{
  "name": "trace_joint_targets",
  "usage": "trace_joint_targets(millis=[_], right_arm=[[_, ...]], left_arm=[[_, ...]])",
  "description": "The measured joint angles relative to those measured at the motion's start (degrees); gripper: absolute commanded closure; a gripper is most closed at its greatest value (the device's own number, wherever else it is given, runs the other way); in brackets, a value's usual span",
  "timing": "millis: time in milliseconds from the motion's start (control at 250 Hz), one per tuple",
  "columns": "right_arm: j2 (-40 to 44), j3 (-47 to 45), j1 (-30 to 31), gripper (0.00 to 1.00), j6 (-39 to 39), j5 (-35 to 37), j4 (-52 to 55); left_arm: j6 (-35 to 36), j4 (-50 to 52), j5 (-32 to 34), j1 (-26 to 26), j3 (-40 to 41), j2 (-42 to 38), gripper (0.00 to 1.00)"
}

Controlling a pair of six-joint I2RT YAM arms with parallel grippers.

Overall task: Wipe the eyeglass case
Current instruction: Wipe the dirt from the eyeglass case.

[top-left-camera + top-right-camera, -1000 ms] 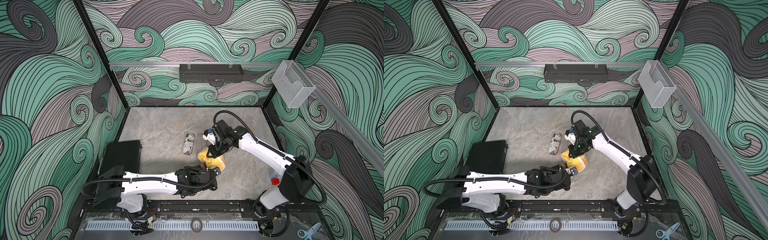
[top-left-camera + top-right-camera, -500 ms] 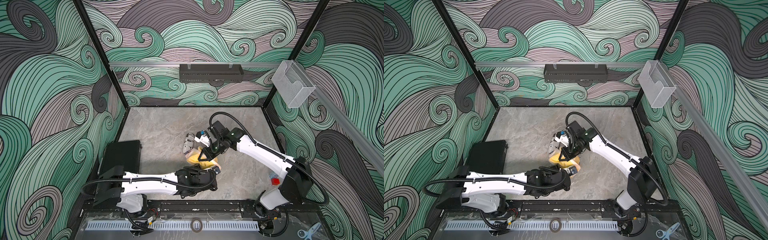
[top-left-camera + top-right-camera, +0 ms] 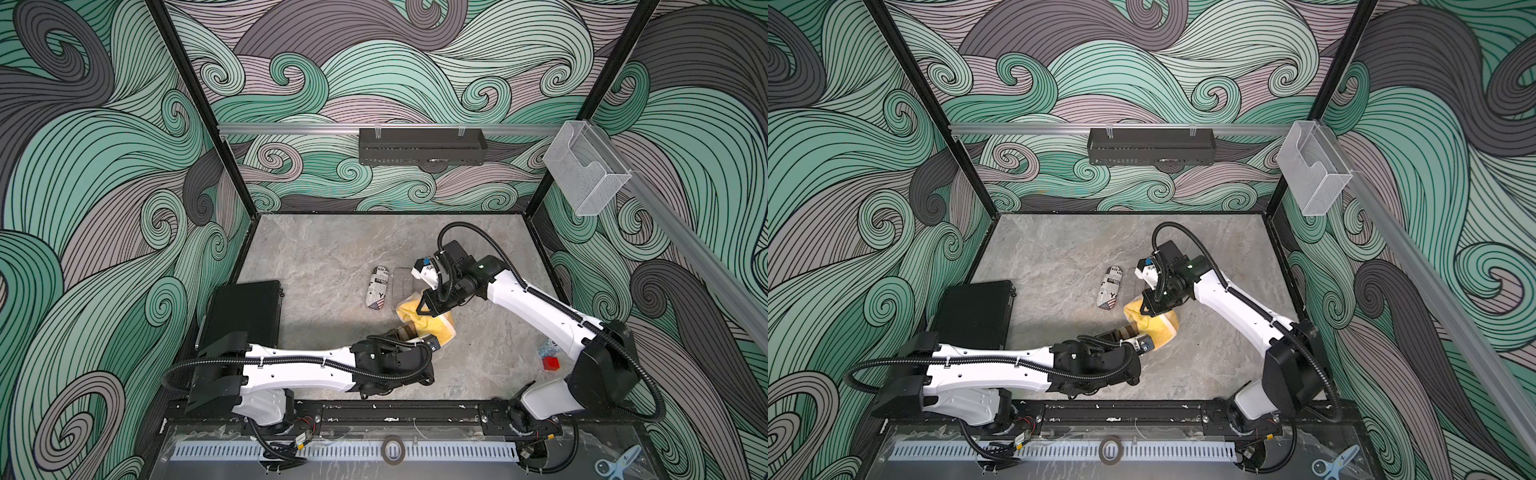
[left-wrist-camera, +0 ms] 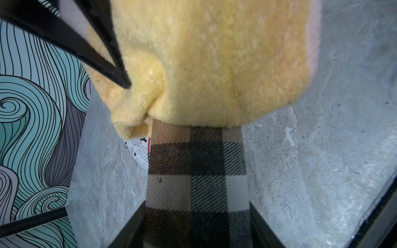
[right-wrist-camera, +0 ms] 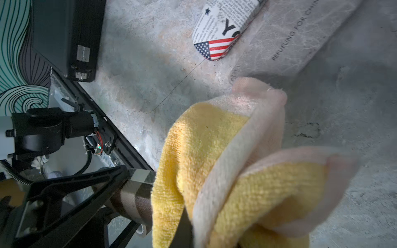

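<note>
My left gripper (image 3: 406, 335) (image 4: 196, 232) is shut on a brown-and-white plaid eyeglass case (image 4: 197, 171) (image 3: 1127, 332), with a finger on each long side. The case points away from the gripper, well above the table. A yellow cloth (image 3: 432, 328) (image 4: 214, 53) (image 5: 204, 150) with a pale backing covers the case's far end. My right gripper (image 3: 422, 311) (image 5: 187, 232) is shut on a bunch of that cloth and presses down from above. Only the near part of the case (image 5: 137, 189) shows.
A newspaper-print case with a flag end (image 3: 377, 287) (image 5: 225, 25) lies just beyond, next to a flat clear sleeve (image 3: 403, 286). A black box (image 3: 245, 316) stands at the left wall. A red cube (image 3: 550, 363) sits by the right arm's base.
My right gripper carried the cloth left along the plaid case, then back to the right. The left arm and the case held still.
</note>
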State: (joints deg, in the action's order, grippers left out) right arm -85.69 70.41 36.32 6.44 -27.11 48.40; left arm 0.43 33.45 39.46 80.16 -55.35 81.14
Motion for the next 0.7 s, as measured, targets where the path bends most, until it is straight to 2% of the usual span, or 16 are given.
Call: trace_joint_targets(millis=[184,328,396,563,699], right_arm=[[-2.38,3.26,6.64,1.0,-0.31,-6.23,-1.81],[-2.34,2.38,5.79,1.0,0.09,-5.95,-2.82],[-1.7,1.05,4.17,1.0,0.55,-4.26,-3.06],[-0.76,0.09,0.83,1.0,1.29,7.15,-0.72],[-0.72,0.09,0.87,1.0,1.27,8.22,-0.52]], left_arm=[[-0.66,0.02,1.46,-0.02,0.0,0.0,0.54],[-1.27,0.42,1.6,-0.04,0.0,0.0,0.54],[-1.33,0.42,1.38,-0.02,0.0,0.0,0.55],[-1.31,0.48,0.85,-0.02,0.02,0.0,0.54],[-1.44,0.66,0.92,0.0,0.02,0.0,0.54]])
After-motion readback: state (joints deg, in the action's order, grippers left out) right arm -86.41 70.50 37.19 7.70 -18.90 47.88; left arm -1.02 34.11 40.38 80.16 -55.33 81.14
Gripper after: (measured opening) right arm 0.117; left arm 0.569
